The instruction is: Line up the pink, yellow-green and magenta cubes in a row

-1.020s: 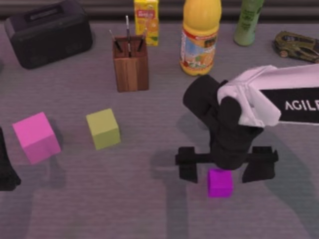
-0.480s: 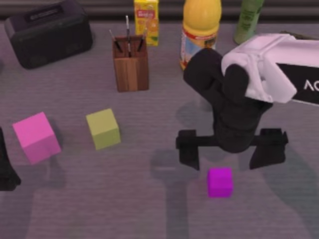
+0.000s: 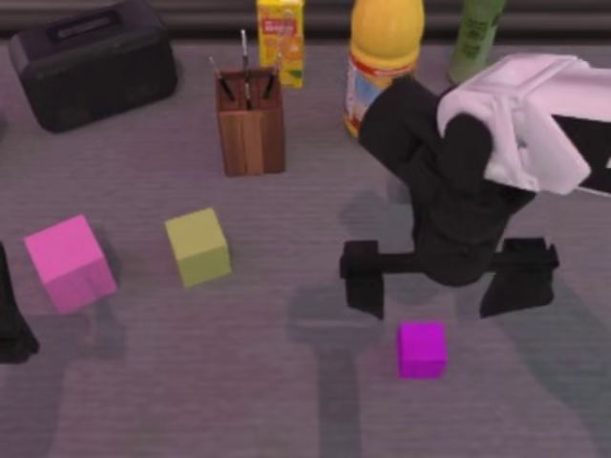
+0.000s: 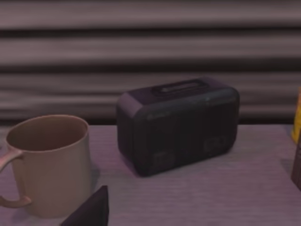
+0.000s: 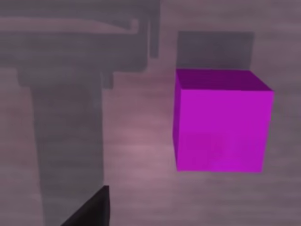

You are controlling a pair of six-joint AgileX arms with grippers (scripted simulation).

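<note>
**Three cubes on a grey bench, right pincer spread above the magenta one**

The grey bench (image 3: 286, 401) carries a wooden holder (image 3: 250, 129) with three thin pens standing in it, and a tan mug (image 4: 49, 165). There are three cubes: the pink cube (image 3: 69, 262) at the left, the yellow-green cube (image 3: 198, 246) just to its right, and the magenta cube (image 3: 422, 349) well apart at the right. Along the back stand two bottles, one juice carton and one black radio (image 3: 93, 60).

The right pincer (image 3: 449, 279) hangs wide open and empty, with the magenta cube just nearer the front edge, clear of both fingers. The left pincer (image 3: 11, 324) sits at the left edge.
</note>
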